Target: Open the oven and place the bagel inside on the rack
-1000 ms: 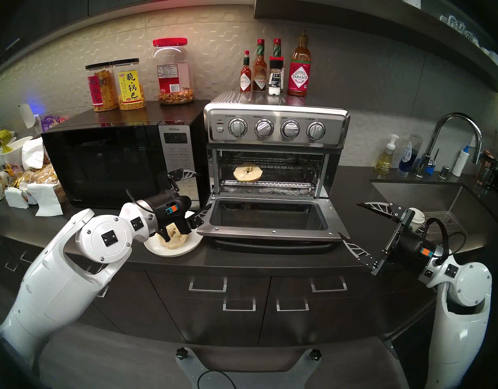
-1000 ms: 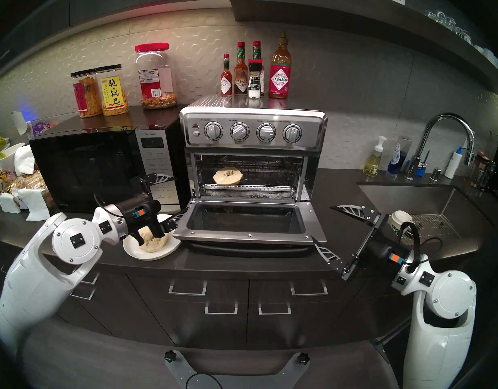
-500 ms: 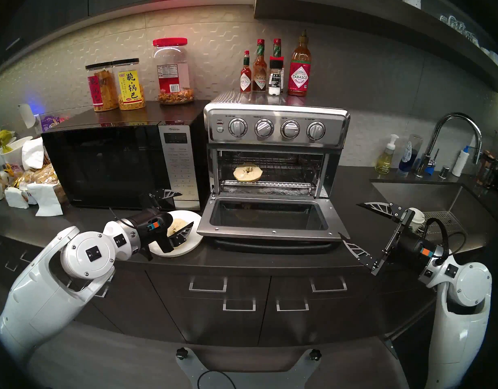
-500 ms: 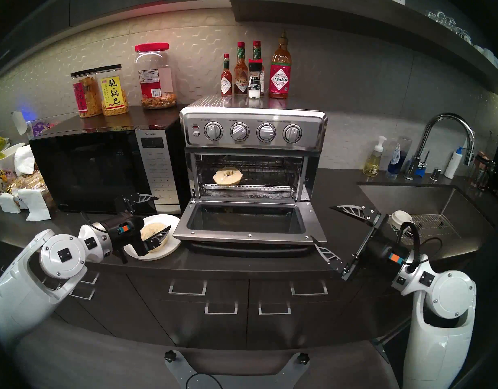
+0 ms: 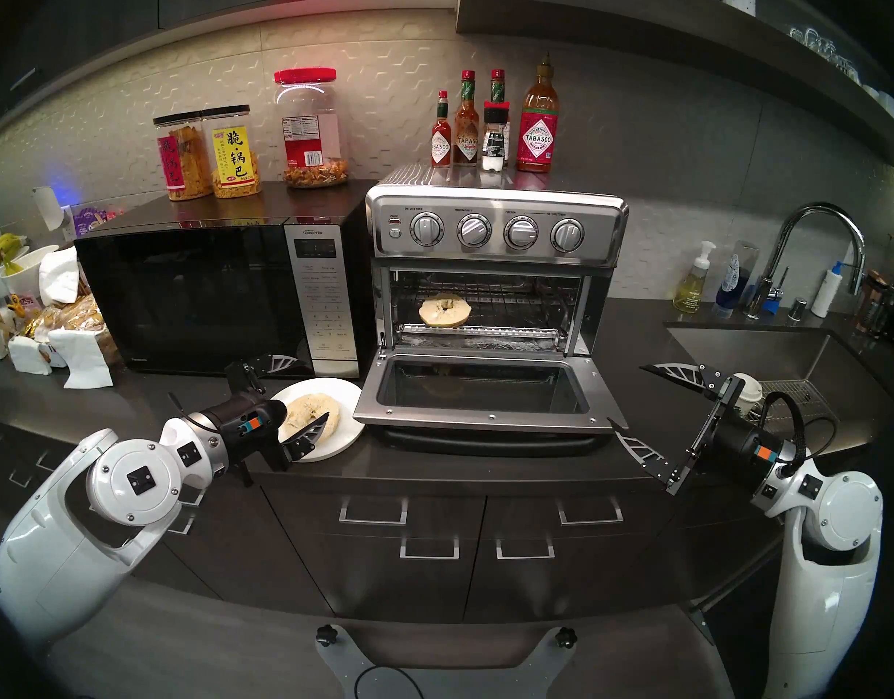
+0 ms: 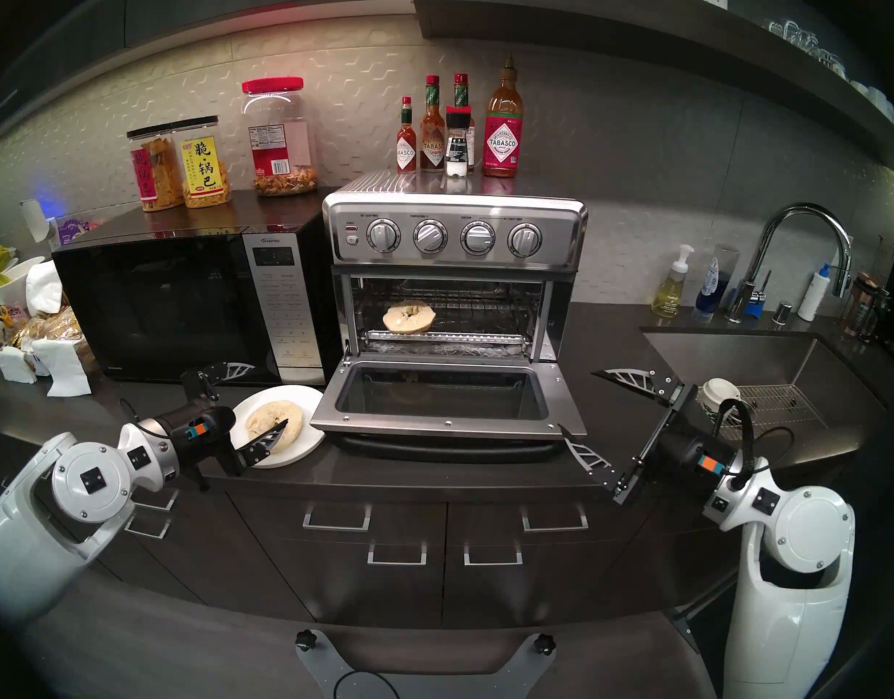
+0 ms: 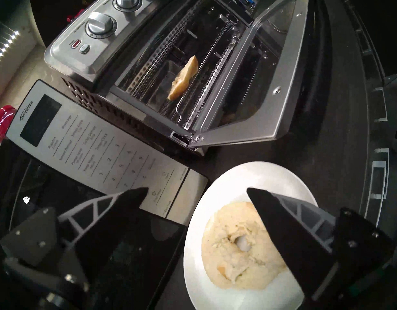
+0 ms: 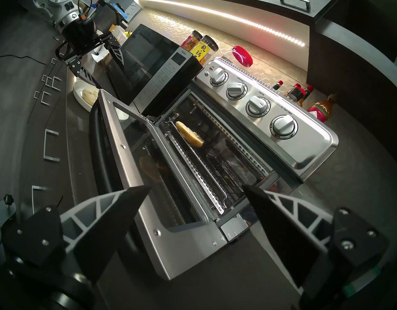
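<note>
One bagel half (image 5: 444, 310) is lying on the rack (image 5: 515, 307) inside the open oven (image 5: 495, 229); at its eight o'clock, the left pincer (image 5: 304, 393) is gaping wide over the plated half (image 5: 311, 411); the right pincer (image 5: 636, 405) is gaping wide too, empty.

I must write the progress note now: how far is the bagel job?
Done: the stainless steel toaster oven stands open, one pale bagel half on its wire rack. In hand: nothing; the left gripper is open above the other half on the white plate. Left: load that half.
</note>
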Motion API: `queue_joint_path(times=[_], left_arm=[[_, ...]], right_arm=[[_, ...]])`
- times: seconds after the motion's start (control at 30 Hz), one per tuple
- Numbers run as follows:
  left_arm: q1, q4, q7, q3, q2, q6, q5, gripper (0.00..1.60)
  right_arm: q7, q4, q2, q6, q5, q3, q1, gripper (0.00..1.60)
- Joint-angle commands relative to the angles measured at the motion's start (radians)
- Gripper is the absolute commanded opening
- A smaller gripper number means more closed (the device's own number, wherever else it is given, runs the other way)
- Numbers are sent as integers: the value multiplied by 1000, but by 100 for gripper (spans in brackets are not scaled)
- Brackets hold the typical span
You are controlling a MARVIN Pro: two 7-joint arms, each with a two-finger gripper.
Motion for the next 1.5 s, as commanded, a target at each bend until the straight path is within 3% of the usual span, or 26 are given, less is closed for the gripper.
queue_joint_path(times=[0.0,0.13,0.3,0.5,0.53,0.67,0.7,0.93,0.97,1.0,1.1,1.23,1.47], left_arm=[[112,-32,-11,-102,-38,-32,25,160],[153,-45,-36,-153,-70,-52,45,160],[236,-77,-81,-261,-108,-82,55,160],[311,-109,-170,-377,-152,-112,54,160],[306,-107,-183,-371,-150,-111,58,160],[371,-142,-257,-468,-163,-138,34,160],[360,-143,-268,-461,-165,-139,41,160],[356,-169,-406,-612,-186,-160,-39,160],[329,-159,-416,-586,-186,-156,-37,160],[353,-159,-459,-635,-181,-163,-79,160],[372,-133,-510,-677,-157,-172,-157,160],[334,-73,-586,-657,-112,-173,-217,160],[254,-1,-549,-564,-20,-133,-188,160]], right_arm=[[0,-12,1,-1,6,-2,6,160],[0,-12,1,-1,6,-2,6,160],[0,-12,1,-1,6,-2,6,160],[0,-12,1,-1,6,-2,6,160],[0,-12,1,-1,6,-2,6,160],[0,-12,1,0,7,-2,6,160],[0,-12,1,0,7,-2,6,160],[1,-13,1,0,8,-2,6,160],[1,-13,1,0,8,-2,6,160],[1,-13,1,0,8,-2,6,160],[1,-13,1,1,9,-2,6,160],[2,-14,1,2,11,-1,6,160],[2,-14,1,2,11,-1,6,160]])
